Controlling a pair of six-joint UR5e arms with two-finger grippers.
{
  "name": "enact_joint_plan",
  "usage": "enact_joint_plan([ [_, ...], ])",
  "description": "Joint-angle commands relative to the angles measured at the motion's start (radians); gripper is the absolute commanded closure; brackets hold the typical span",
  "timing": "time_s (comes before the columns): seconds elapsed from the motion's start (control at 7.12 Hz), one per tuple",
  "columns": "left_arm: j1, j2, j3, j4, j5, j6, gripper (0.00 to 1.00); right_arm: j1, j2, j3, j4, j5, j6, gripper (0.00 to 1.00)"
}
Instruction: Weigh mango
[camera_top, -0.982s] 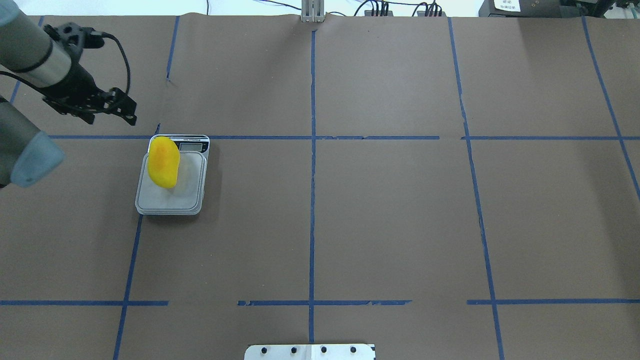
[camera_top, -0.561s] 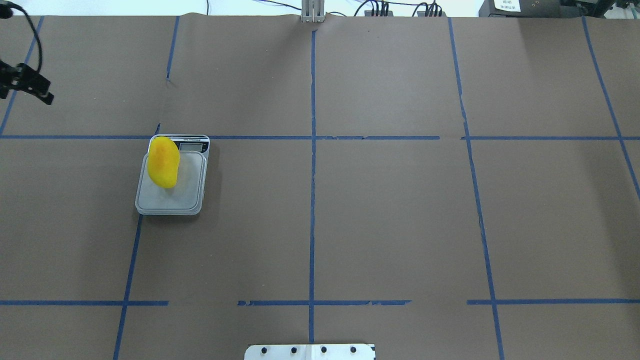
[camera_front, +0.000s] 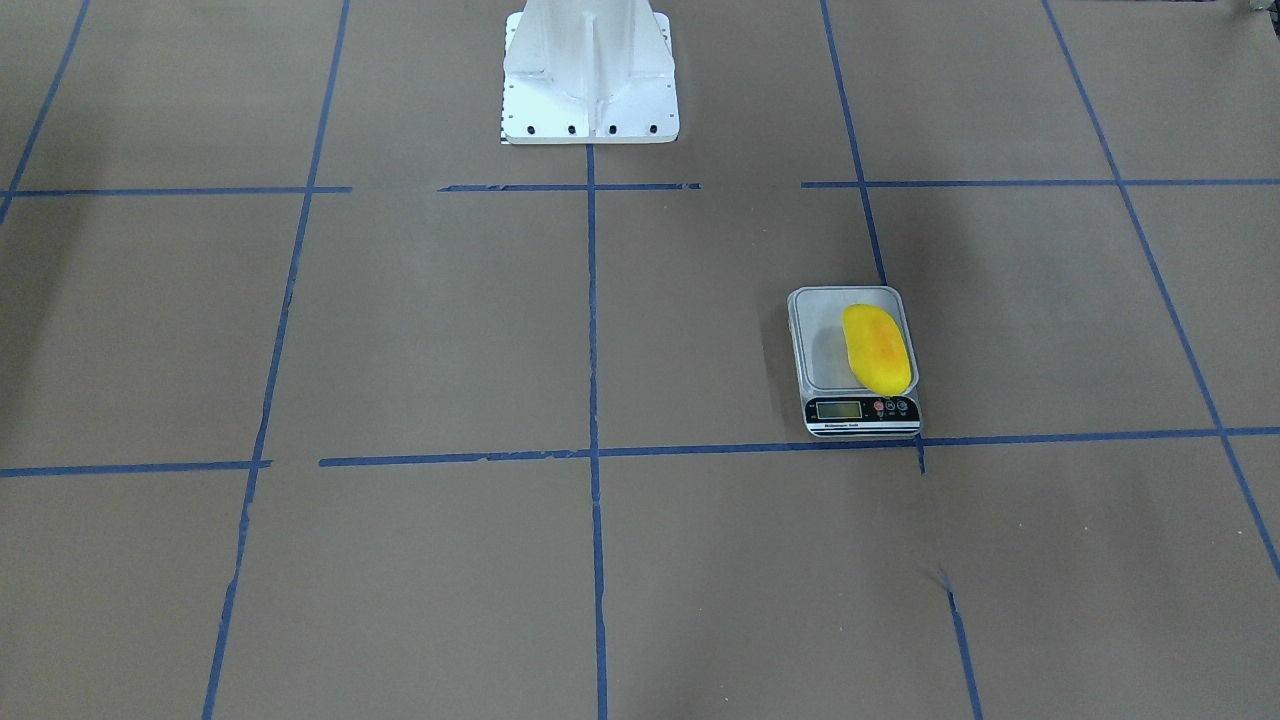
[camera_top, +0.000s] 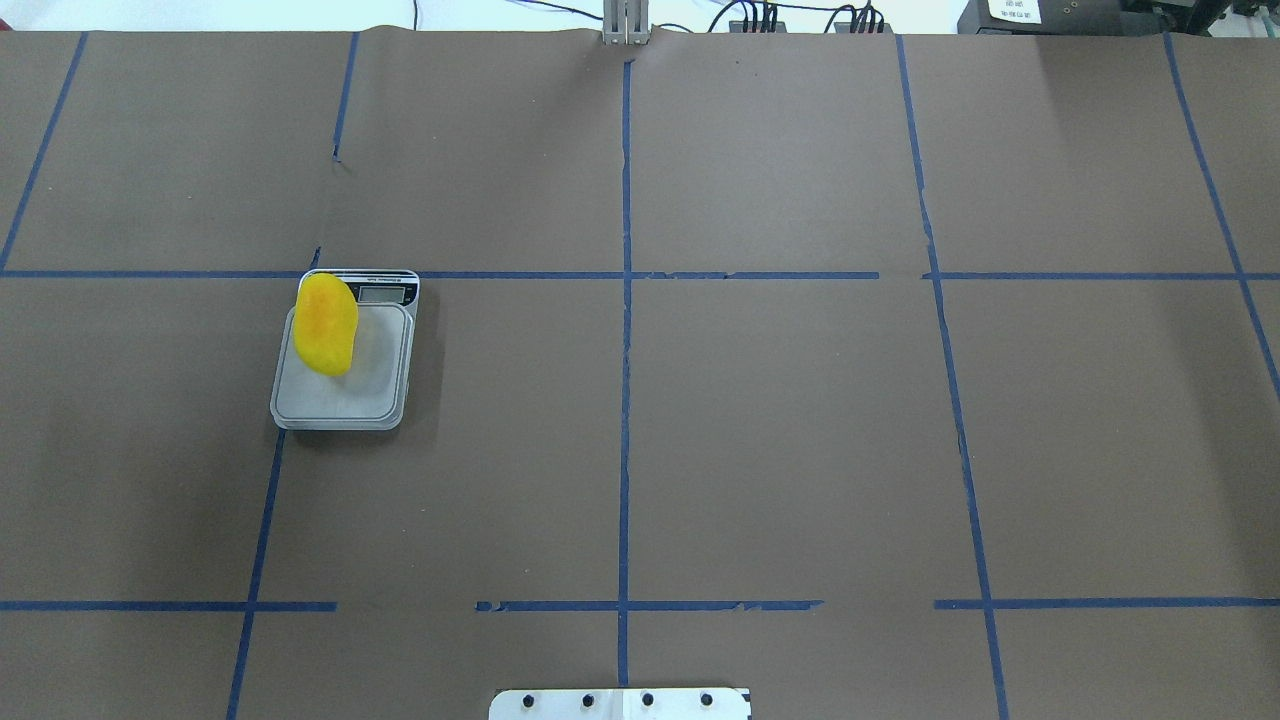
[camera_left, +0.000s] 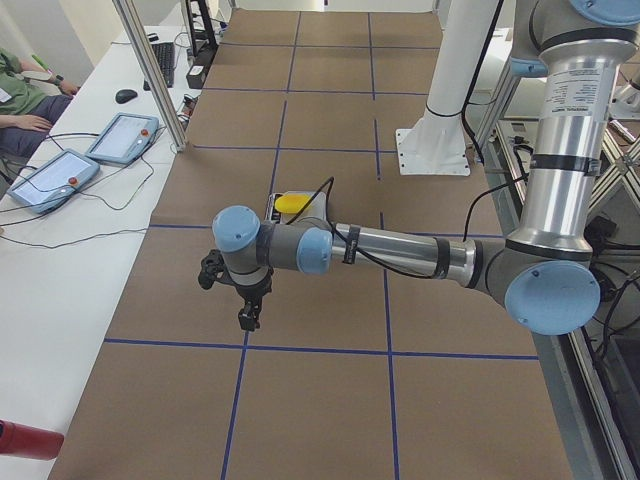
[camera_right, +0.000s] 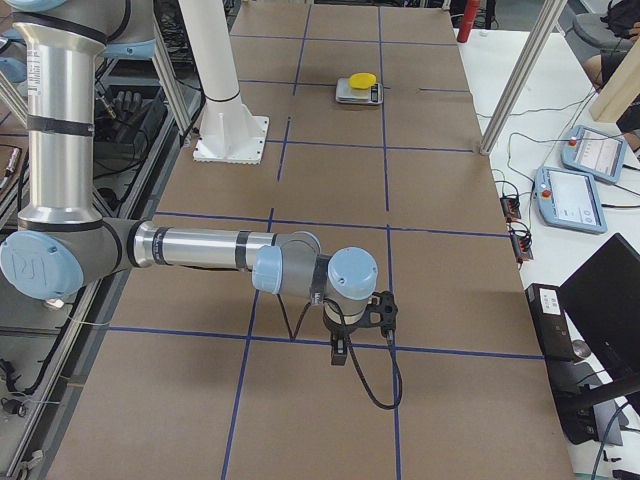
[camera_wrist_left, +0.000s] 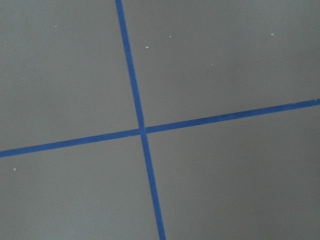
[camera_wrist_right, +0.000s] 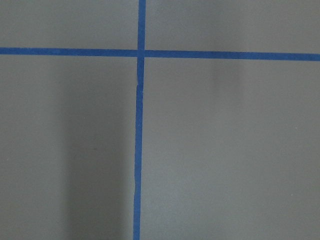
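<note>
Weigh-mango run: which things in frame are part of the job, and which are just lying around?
Job:
- mango, lying on the scale
- scale
- left pincer, off to the side of the scale, holding nothing

Lying about:
- teach pendant
- mouse
- keyboard
All three are on the side bench.

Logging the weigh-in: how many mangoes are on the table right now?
1. The mango lies on the scale, at its display end. None elsewhere in view.
</note>
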Motion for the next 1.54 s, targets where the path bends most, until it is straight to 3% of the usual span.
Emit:
enact_joint_plan([
  [0.0, -0.016, 0.009, 0.043, 0.001, -0.011, 0.022, 0.00, 0.000, -0.001, 0.000, 0.001, 0.000, 0.000, 0.00],
  [1.4, -0.057, 0.035, 0.039, 0.005, -0.010, -0.051, 0.00, 0.000, 0.000, 0.000, 0.001, 0.000, 0.000, 0.00],
])
